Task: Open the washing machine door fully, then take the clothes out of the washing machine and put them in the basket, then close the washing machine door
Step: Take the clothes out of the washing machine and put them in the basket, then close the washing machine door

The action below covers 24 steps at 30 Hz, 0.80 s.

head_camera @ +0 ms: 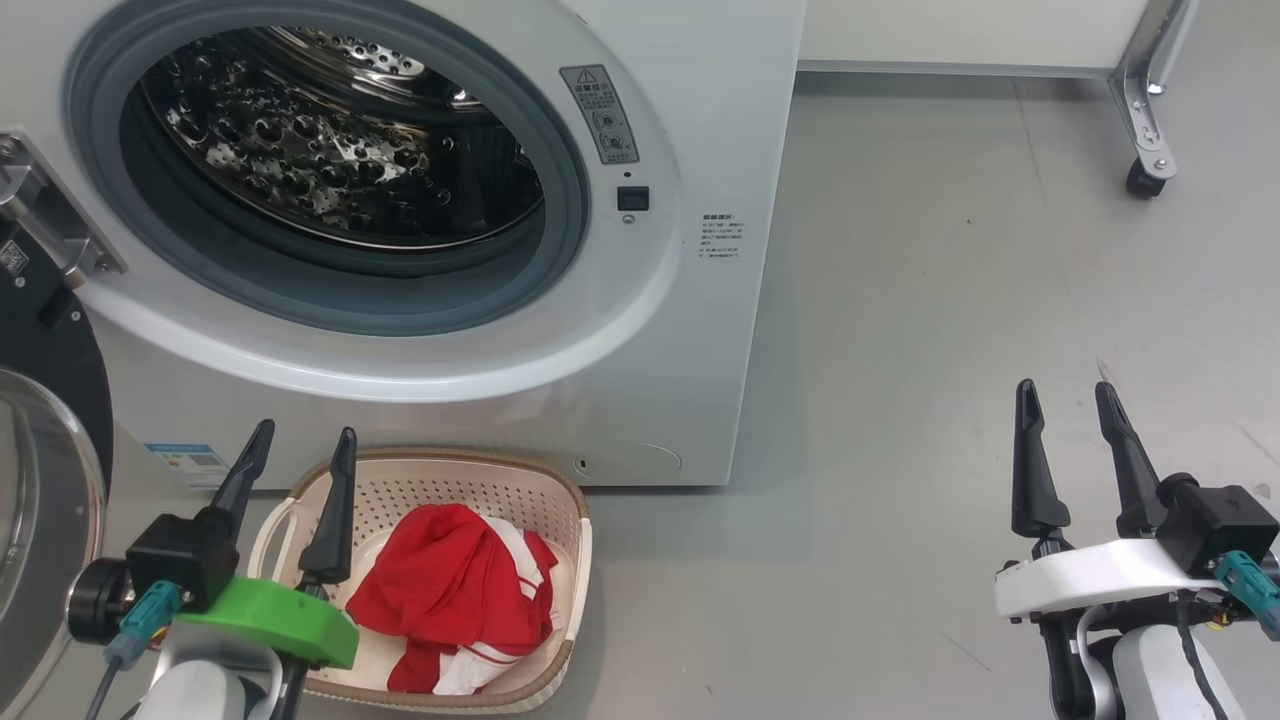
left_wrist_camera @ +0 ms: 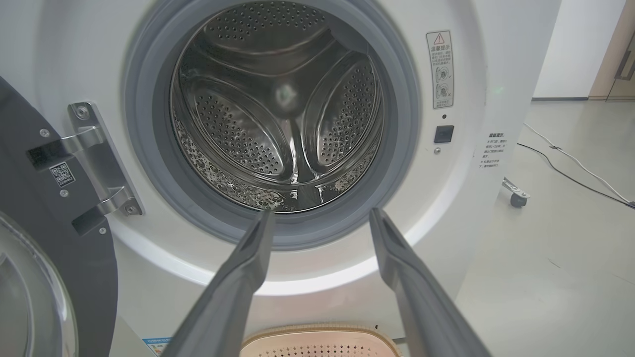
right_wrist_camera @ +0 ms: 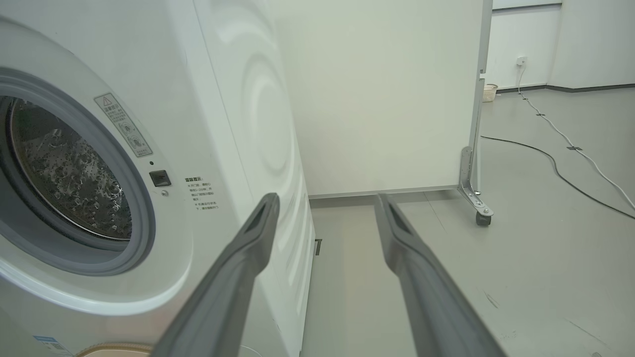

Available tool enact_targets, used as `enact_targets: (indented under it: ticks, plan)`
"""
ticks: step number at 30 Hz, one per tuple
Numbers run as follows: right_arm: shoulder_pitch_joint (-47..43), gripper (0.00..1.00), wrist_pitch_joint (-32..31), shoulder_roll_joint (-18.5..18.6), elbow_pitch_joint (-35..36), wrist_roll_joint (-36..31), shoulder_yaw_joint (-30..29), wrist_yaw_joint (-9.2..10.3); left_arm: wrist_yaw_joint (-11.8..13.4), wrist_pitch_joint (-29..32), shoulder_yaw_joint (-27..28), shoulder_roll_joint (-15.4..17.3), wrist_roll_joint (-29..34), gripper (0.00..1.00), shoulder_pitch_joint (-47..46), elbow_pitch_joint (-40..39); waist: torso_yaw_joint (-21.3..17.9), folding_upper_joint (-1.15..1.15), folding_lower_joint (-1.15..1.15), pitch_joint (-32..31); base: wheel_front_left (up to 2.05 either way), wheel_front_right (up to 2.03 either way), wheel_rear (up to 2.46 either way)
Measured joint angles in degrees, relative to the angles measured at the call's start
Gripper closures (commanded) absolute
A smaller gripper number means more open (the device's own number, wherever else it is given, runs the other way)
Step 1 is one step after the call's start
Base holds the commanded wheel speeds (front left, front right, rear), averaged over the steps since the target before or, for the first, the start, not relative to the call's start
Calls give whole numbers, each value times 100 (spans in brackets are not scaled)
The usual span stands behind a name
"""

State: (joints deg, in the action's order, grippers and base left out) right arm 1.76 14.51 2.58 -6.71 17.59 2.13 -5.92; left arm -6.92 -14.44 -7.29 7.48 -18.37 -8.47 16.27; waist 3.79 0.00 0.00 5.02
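Note:
The white washing machine (head_camera: 690,120) stands with its door (head_camera: 45,420) swung open at the far left, black rim and glass bowl showing. Its steel drum (left_wrist_camera: 278,109) looks empty. On the floor before the machine sits the cream basket (head_camera: 565,500), and the red clothes (head_camera: 450,590) with white stripes lie inside it. My left gripper (head_camera: 300,450) hovers open over the basket's left end, fingers pointing at the drum opening (left_wrist_camera: 320,218). Over bare floor at the right, my right gripper (head_camera: 1065,400) is open and holds nothing (right_wrist_camera: 325,203).
A white panel on a metal leg with a caster (head_camera: 1145,175) stands at the back right. Cables (right_wrist_camera: 560,163) run across the grey floor beyond it. The basket's rim (left_wrist_camera: 317,334) lies well below my left fingers.

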Motion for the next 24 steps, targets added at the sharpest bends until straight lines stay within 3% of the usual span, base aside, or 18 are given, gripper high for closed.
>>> enact_targets:
  ticks: [24]
  plan:
    - [-2, 0, 0, -3, 45, -5, 11, -7, -2, 0, 60, 0, 25, 0, 224, -287, -12, 0, 0, 3, 0, 0, 0]
